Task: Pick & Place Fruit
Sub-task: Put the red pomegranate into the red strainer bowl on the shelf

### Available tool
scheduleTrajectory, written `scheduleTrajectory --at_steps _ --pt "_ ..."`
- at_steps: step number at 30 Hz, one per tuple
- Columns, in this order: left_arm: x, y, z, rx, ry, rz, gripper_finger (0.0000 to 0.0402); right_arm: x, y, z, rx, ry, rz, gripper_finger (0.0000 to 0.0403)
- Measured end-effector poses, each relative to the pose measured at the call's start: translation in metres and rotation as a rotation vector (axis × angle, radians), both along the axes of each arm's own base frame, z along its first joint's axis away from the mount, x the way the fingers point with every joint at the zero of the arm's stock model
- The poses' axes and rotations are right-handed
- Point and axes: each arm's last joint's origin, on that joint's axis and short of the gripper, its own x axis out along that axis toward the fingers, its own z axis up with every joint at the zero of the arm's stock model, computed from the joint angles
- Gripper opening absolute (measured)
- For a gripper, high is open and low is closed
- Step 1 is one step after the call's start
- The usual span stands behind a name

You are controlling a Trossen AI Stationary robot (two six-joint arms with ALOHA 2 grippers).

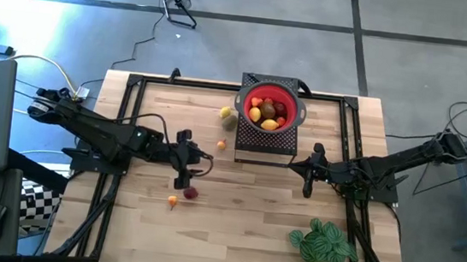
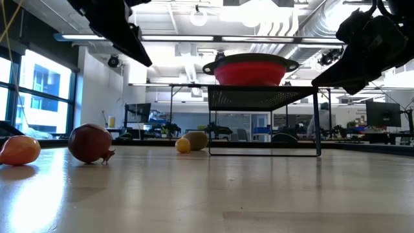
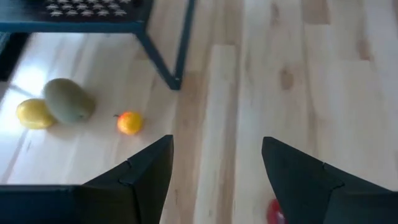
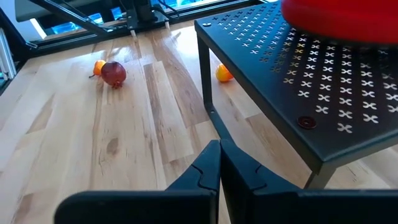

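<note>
A red bowl point(image 1: 270, 109) with several fruits in it stands on a black perforated stand point(image 1: 265, 143) at the table's far middle. Loose fruits lie on the wood: a yellow one point(image 1: 226, 111) beside a greenish one point(image 1: 231, 120), a small orange one point(image 1: 221, 144), and a dark red one point(image 1: 190, 193) next to an orange one point(image 1: 173, 200). My left gripper point(image 3: 214, 168) hovers open above bare wood left of the stand; the dark red fruit point(image 3: 275, 211) peeks out under one finger. My right gripper point(image 4: 219, 155) is shut, right of the stand.
A green leafy plant point(image 1: 323, 247) lies at the near right of the table. Black rails point(image 1: 128, 112) frame the tabletop on its left, far and right sides. The stand's legs point(image 3: 163, 59) rise to the right of the far fruits. Bare wood spans the table's near middle.
</note>
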Motion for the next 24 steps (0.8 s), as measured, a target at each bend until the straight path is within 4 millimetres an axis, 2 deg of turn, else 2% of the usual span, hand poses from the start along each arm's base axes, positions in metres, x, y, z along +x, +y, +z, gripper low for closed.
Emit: scheduleTrajectory --at_steps 9,12,22,24 --pt "0.006 -0.004 -0.013 -0.024 0.079 -0.073 0.0239 0.0 0.0 0.0 0.003 0.0 -0.003 0.0002" --pt "0.011 -0.005 -0.017 -0.027 0.088 -0.068 0.0239 0.0 0.0 0.0 0.002 0.002 -0.004 0.0002" --pt "0.01 -0.005 -0.041 -0.016 0.27 -0.028 0.0239 0.001 0.0 0.001 0.008 -0.017 -0.004 0.0002" --pt "0.015 -0.006 -0.042 -0.042 0.253 0.0 0.0239 0.001 0.0 0.001 0.008 -0.017 -0.004 0.0002"
